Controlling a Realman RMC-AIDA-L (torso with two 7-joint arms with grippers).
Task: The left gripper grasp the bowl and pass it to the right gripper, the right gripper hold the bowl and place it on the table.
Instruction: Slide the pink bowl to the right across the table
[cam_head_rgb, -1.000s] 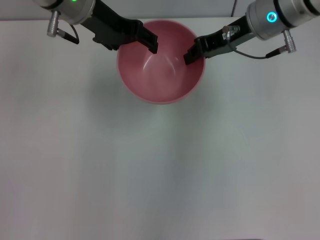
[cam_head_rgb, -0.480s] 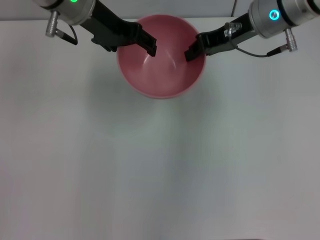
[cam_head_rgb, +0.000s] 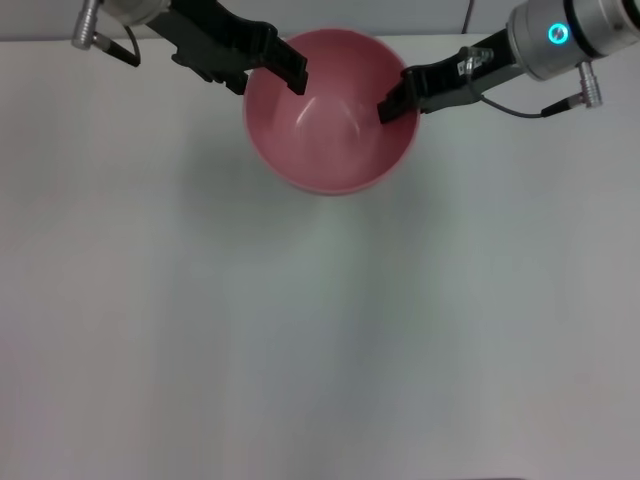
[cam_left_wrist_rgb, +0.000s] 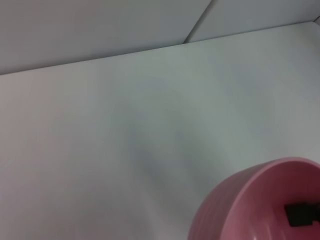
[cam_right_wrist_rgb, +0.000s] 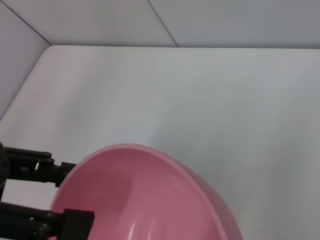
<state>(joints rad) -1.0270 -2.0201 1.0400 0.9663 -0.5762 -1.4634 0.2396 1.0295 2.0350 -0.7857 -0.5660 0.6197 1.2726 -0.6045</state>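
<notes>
Round, glossy pink plastic bowl (cam_head_rgb: 330, 110), top centre, pinched by right gripper, left gripper (cam_head_rgb: 290, 72) open at the opposite rim. Advice: left moves away only once right's hold looks secure.

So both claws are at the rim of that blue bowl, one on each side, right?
Not quite: the bowl is pink, not blue, as the head view shows. The left gripper and right gripper are indeed at its rim on opposite sides.

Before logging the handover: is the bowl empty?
Empty: the bowl's glossy pink inside shows nothing in it, only the fingertips of the left gripper and right gripper at its rim.
</notes>
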